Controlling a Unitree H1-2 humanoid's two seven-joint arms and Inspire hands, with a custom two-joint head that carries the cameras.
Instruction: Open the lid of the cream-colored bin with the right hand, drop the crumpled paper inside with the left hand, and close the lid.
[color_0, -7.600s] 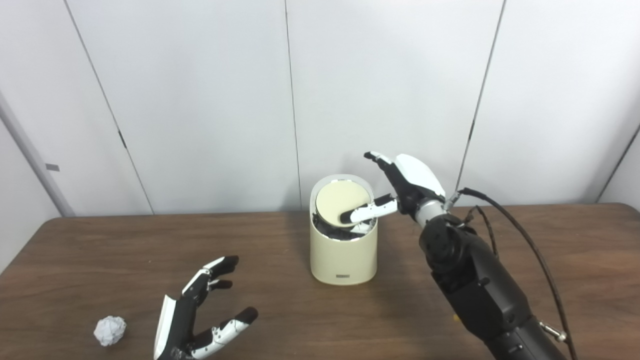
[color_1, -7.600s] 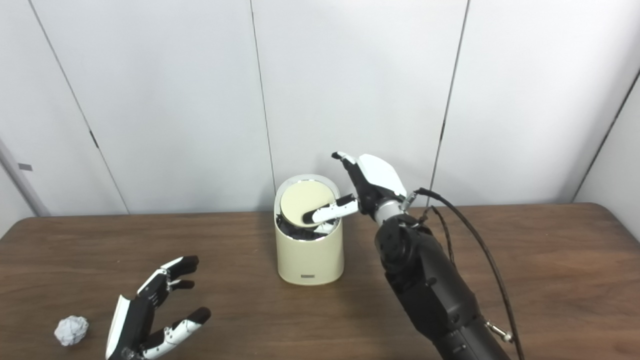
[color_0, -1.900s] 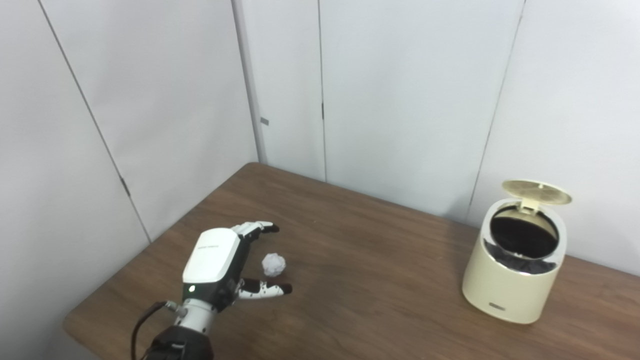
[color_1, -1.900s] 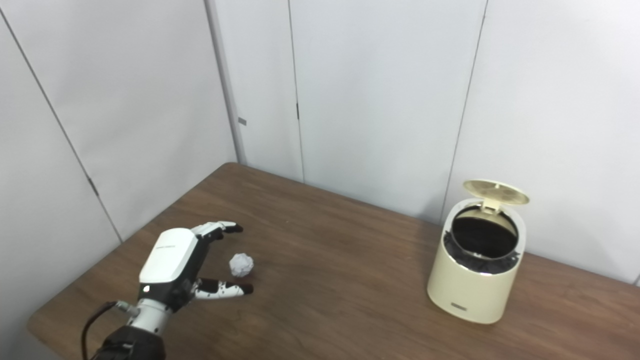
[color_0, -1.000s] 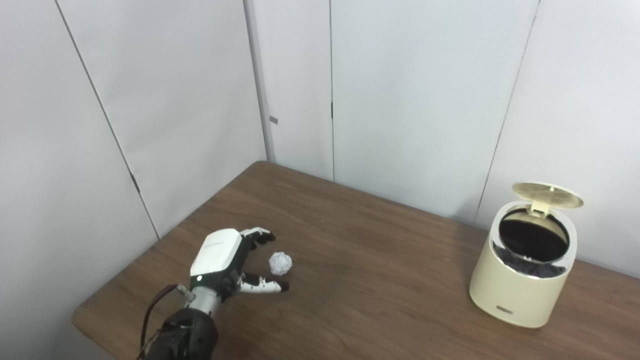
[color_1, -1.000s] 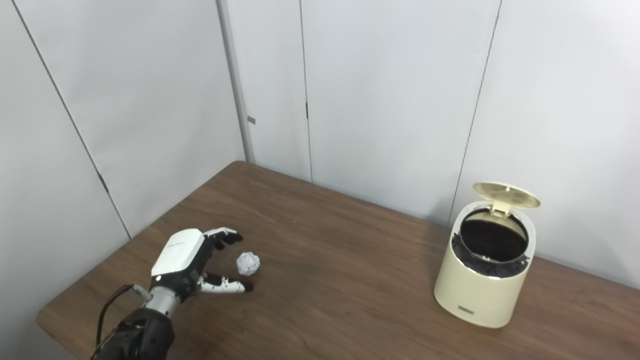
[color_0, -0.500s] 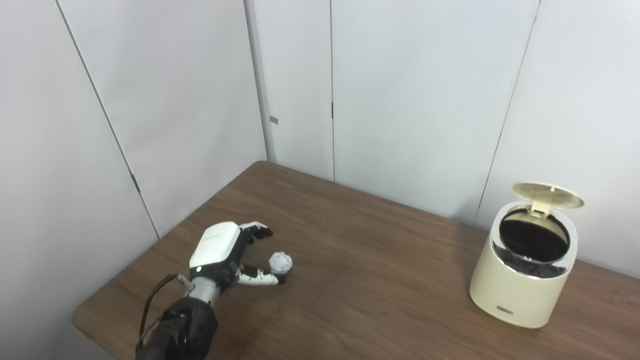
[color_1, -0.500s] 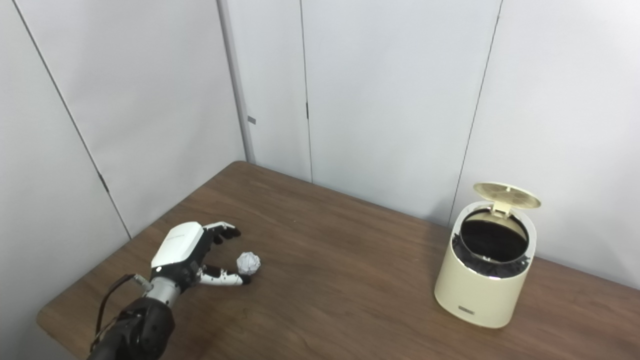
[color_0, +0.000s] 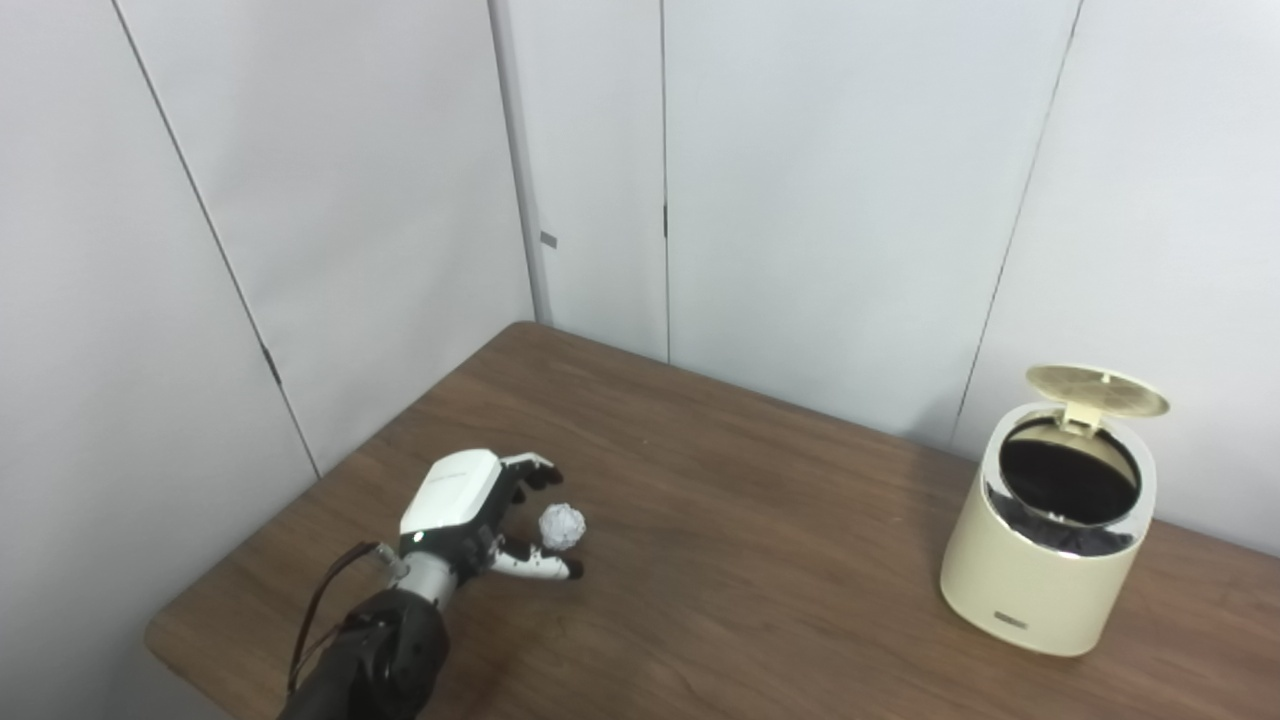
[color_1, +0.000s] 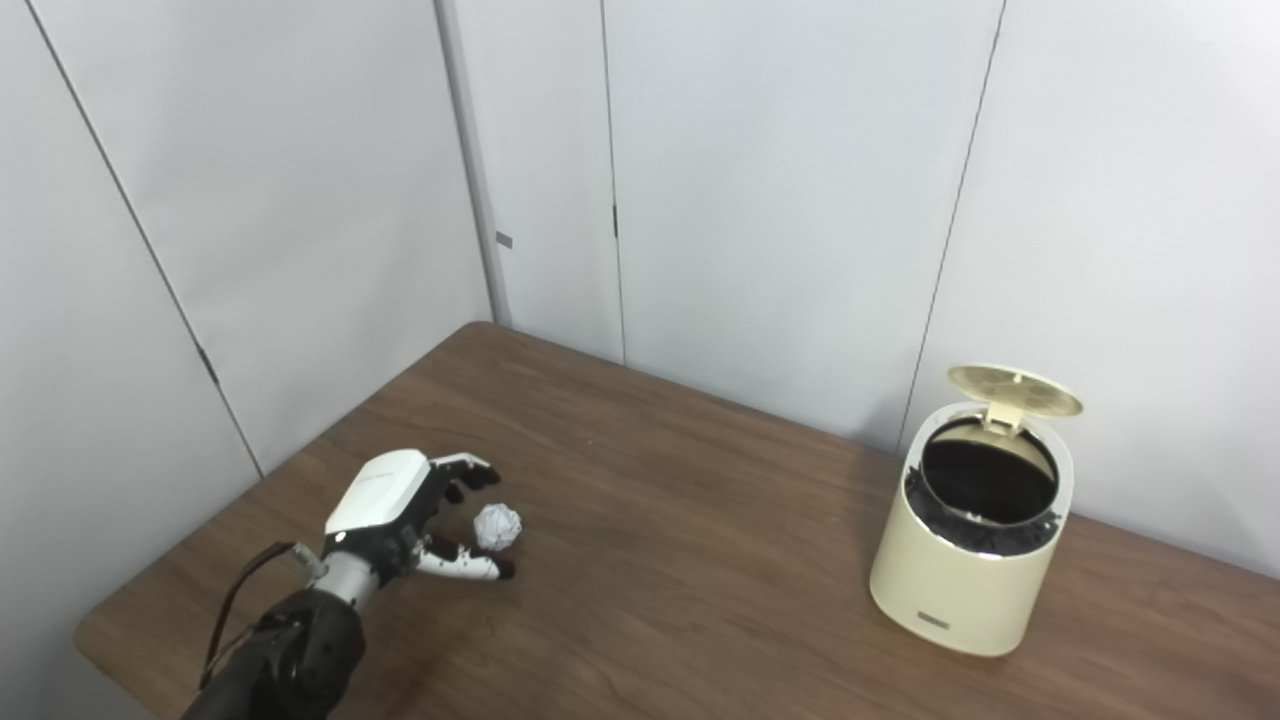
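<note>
Now your left hand (color_0: 470, 505) lies low on the tabletop (color_0: 760, 560), fingers (color_0: 535, 472) spread and released around the crumpled paper (color_0: 562, 526), not gripping it. Well apart at right stands the cream-colored bin (color_0: 1050, 560), lid (color_0: 1097, 377) raised.

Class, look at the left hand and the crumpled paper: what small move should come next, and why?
Probably closing the left hand on the crumpled paper. The open hand already brackets the ball, which lies on the table, and the bin stands with its lid raised, ready to receive it.
</note>
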